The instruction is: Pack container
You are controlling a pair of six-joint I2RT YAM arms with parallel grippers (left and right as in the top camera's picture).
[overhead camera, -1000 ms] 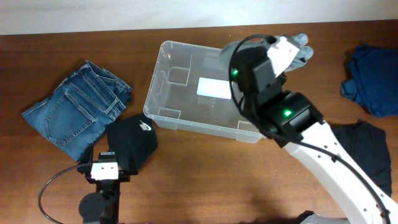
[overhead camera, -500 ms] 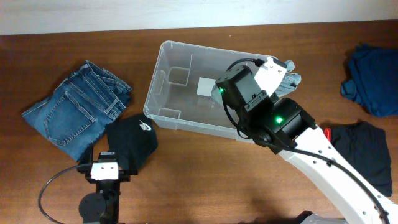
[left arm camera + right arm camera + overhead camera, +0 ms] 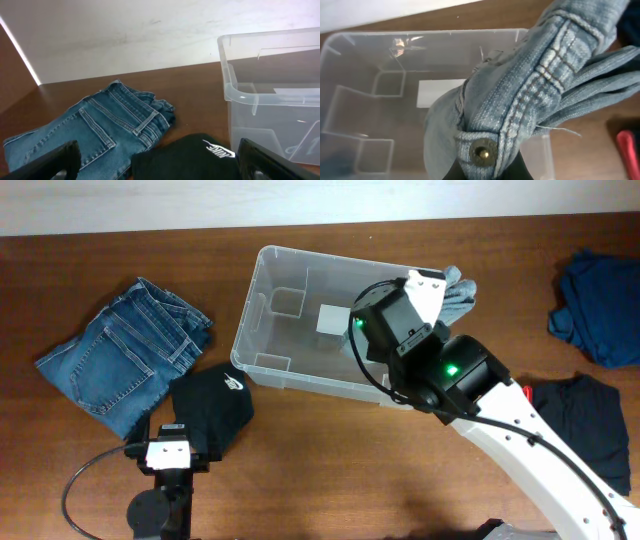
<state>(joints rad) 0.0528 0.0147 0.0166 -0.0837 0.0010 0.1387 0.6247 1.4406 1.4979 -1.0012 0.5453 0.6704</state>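
The container (image 3: 262, 300) is a clear plastic bin at the table's centre, with a white label (image 3: 437, 92) on its base and nothing else visible inside. My right gripper (image 3: 438, 288) hangs over its right half, shut on a pale blue denim garment (image 3: 530, 100) at the waistband, right by the brass button. The bunched cloth (image 3: 460, 295) trails over the bin's far right corner. In the right wrist view the gripper (image 3: 482, 172) sits at the bottom edge above the bin (image 3: 360, 100). My left gripper (image 3: 157, 165) stands open and holds nothing, low over a black garment (image 3: 195, 155) left of the bin (image 3: 235, 90).
Folded dark blue jeans (image 3: 125, 355) lie at the left, with the black garment with a white logo (image 3: 212, 405) beside them. A dark blue garment (image 3: 598, 305) and a black one (image 3: 590, 420) lie at the right. A red object (image 3: 627, 150) shows by the bin's right side.
My right arm has carried the pale denim garment nearer, from over the bin's far right corner to over its right half. The left arm has not moved.
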